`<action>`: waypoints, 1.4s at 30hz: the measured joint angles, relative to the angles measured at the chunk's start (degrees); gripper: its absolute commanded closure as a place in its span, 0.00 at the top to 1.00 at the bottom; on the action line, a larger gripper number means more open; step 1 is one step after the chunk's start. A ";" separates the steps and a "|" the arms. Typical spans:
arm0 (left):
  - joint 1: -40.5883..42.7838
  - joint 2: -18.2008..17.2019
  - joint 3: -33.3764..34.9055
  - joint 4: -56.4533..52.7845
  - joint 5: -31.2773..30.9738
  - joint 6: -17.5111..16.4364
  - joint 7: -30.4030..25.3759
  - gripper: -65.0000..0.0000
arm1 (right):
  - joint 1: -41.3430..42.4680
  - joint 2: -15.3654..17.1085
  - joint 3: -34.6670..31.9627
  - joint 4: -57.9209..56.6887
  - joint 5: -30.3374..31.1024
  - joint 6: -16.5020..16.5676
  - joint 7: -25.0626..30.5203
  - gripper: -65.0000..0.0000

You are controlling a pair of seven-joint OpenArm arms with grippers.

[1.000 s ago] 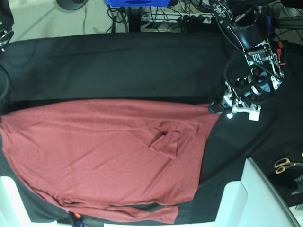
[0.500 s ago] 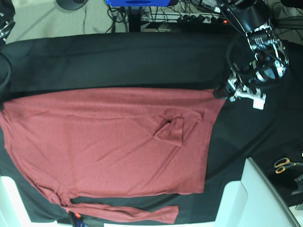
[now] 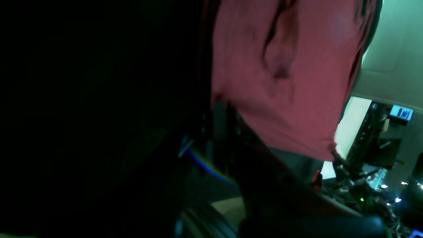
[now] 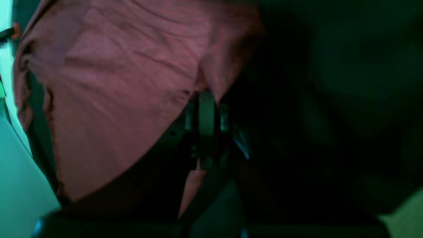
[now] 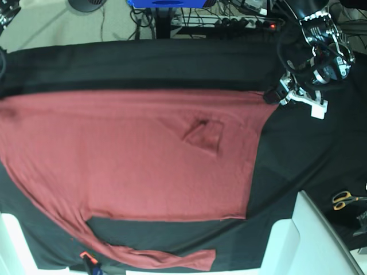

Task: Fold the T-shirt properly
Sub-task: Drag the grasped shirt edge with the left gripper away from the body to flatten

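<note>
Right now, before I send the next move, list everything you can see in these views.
T-shirt: one, brick-red, spread flat across the table, one sleeve trailing along the near edge, top corners pinched.
Table cover: one, black, under the shirt.
Scissors: one pair, yellow handles, right edge of the base view.
White panels: two, lower left and lower right corners.
Cables: several, dark, on the floor behind the table.
Left tool: shut on the shirt's corner.
Right tool: shut on the shirt's edge.

The T-shirt (image 5: 126,160) lies spread across the tabletop (image 5: 172,63), filling the frame's left and centre; scissors (image 5: 344,200) lie at lower right, well apart.
</note>
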 measured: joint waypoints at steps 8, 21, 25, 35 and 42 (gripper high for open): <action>2.51 -0.04 -0.09 0.31 0.02 0.00 0.13 0.00 | -3.56 -2.93 -0.02 3.23 0.17 0.02 0.28 0.00; 8.37 -0.31 -0.28 5.92 -0.15 -0.17 0.00 0.00 | -9.16 -5.38 -0.02 7.08 0.20 0.02 0.50 0.00; 9.29 -0.79 -0.28 6.71 0.02 -0.17 0.20 0.00 | -9.94 -5.38 2.10 7.08 0.46 0.26 0.22 0.00; 11.56 -0.96 -0.24 8.37 0.00 -0.20 0.20 0.00 | -12.11 -5.40 2.69 7.19 0.42 0.50 0.22 0.00; 13.94 -0.96 -0.24 8.50 -0.39 -0.20 0.02 0.00 | -12.81 -5.40 2.69 7.19 0.44 0.57 0.33 0.00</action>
